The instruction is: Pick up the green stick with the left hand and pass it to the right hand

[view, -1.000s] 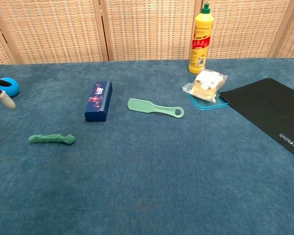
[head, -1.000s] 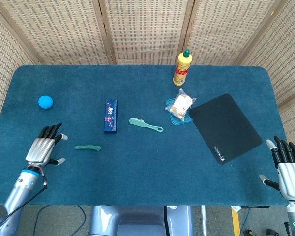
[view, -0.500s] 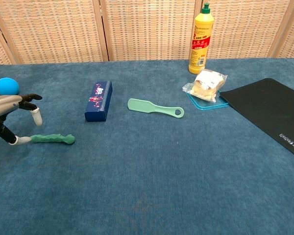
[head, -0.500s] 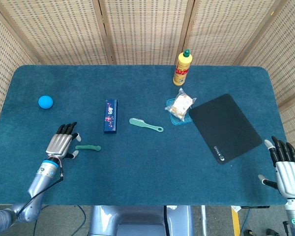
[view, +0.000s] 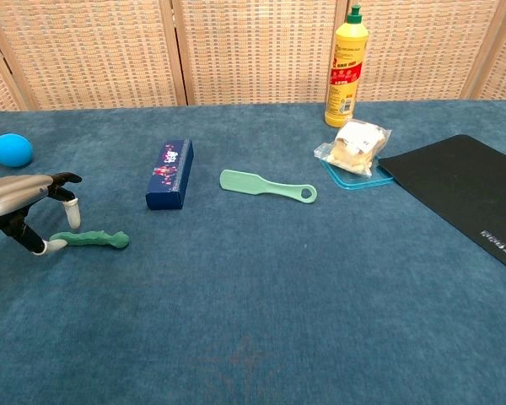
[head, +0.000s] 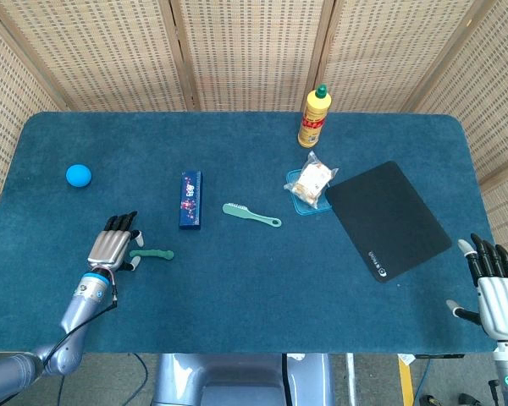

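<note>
One green stick (view: 90,240) lies just left-front of the single blue box (view: 169,174), open felt around it. The left hand (view: 21,205), fingers spread, seemingly touches its end. The right hand (head: 493,283) is open beyond the table edge.

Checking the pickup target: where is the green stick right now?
In both views the green stick lies on the table's left side, just right of the left hand, in front of the blue box.

- Your left hand (head: 112,246): silver metal back, black fingers (head: 118,222) with white tips, blue-ringed wrist, grey forearm, thin black cable.
- Your right hand (head: 494,292): white-silver back, black fingers.
</note>
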`<move>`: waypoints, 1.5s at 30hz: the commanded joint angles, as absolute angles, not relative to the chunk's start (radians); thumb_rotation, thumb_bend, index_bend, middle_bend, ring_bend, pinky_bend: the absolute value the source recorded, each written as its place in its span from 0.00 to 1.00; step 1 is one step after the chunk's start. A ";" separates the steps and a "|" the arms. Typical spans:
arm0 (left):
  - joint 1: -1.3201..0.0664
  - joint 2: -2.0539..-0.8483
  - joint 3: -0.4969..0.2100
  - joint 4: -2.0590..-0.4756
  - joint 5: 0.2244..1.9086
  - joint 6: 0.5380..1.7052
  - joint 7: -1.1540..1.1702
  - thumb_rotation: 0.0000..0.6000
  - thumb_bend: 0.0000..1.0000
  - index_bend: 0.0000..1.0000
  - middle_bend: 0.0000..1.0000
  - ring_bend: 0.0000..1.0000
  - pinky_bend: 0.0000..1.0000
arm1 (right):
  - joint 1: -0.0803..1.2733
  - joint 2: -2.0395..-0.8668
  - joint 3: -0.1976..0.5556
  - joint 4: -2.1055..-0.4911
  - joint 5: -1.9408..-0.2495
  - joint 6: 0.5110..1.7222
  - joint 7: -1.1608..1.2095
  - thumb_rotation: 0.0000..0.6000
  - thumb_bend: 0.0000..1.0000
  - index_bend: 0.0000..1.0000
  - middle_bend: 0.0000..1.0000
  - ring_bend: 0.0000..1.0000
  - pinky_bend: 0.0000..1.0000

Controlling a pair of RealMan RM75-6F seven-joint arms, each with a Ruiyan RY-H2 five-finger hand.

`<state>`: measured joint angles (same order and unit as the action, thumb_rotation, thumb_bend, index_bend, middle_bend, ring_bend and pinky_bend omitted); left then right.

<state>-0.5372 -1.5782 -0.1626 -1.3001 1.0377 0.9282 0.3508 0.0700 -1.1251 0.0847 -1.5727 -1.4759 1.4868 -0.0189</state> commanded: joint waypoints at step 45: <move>-0.519 -1.492 -0.171 -1.446 1.112 0.988 0.121 1.00 0.50 0.71 0.00 0.00 0.00 | 0.074 -1.113 0.081 -1.569 -1.489 1.483 0.040 1.00 0.00 0.00 0.00 0.00 0.00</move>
